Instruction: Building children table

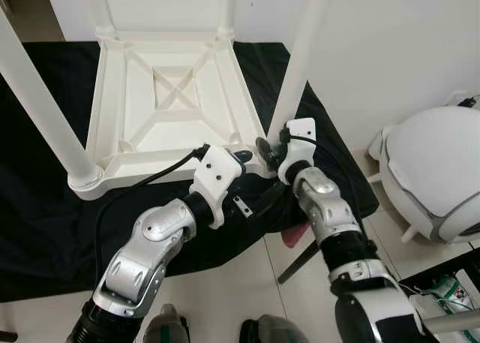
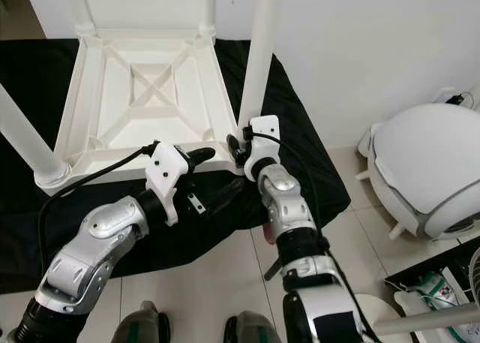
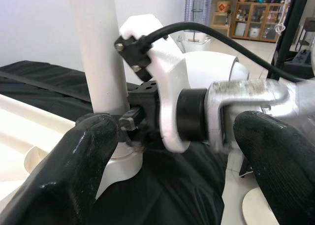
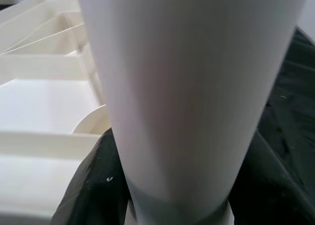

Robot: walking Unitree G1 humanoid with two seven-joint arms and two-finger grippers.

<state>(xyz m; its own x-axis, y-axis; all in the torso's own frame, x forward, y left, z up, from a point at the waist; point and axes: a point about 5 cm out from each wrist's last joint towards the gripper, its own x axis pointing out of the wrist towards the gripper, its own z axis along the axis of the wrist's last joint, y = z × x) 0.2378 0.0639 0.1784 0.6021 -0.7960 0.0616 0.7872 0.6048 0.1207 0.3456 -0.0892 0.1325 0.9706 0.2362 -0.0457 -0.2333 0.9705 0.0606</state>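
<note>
On raised work table: black cloth (image 1: 45, 230), spread under upturned table (image 1: 172, 95).
Table: white, underside up, legs standing at its corners.
Near-right leg (image 1: 304, 58): upright in corner socket, right beside both claws.
Right claw (image 1: 268, 149): at foot of that leg, black fingers (image 4: 93, 185) closed around it on both sides.
Left claw (image 1: 247, 157): just left of right claw, by table's near edge, spread wide, gripping nothing.
Right of cloth: white domed thing (image 1: 435, 170) on tile.

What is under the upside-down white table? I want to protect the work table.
A black cloth lies under the table, spreading past it toward the robot. What the tabletop itself covers cannot be seen.
</note>
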